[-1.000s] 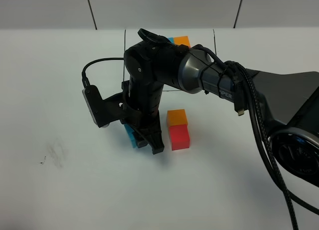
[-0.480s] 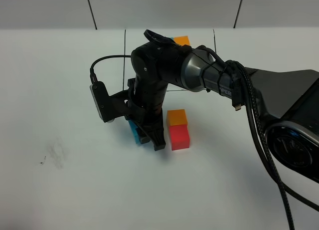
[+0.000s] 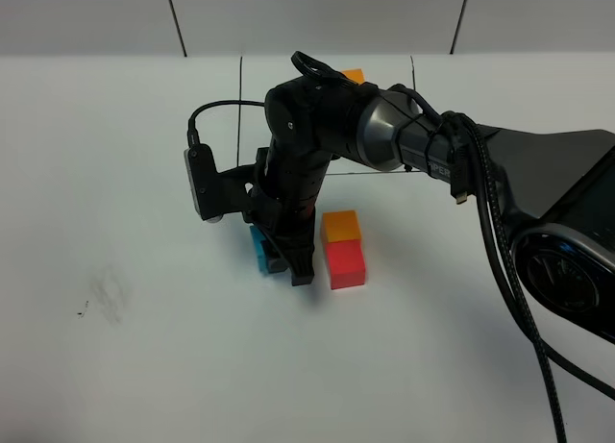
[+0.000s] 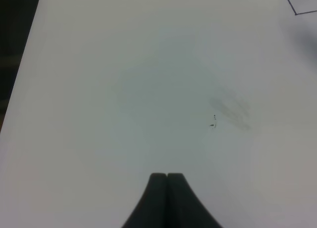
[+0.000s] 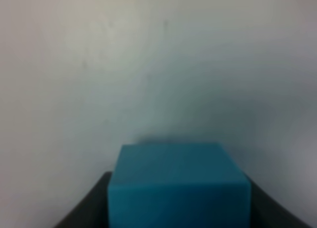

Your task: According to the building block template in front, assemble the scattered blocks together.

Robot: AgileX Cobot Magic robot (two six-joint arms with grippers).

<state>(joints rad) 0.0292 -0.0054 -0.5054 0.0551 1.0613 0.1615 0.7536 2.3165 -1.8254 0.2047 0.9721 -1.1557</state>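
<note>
My right gripper (image 3: 284, 267) reaches across the middle and is shut on the sky blue block (image 3: 259, 250), low over the white table (image 3: 144, 366). The right wrist view shows that blue block (image 5: 178, 183) filling the space between the two dark fingers. Just to its right, the orange block (image 3: 340, 226) sits touching the red block (image 3: 346, 265), orange behind red. The building block template (image 3: 352, 76) lies at the back inside a thin black frame, mostly hidden by the arm; only its orange cube shows. My left gripper (image 4: 167, 176) is shut on nothing, over bare table.
A faint grey smudge (image 3: 108, 294) marks the table at the left, also seen as the smudge (image 4: 230, 109) in the left wrist view. The right arm's black cables (image 3: 500, 260) hang along the right side. The table's dark edge (image 4: 15, 50) shows in the left wrist view.
My right gripper has carried the blue block to the right, closer to the orange and red pair. The left gripper has not moved.
</note>
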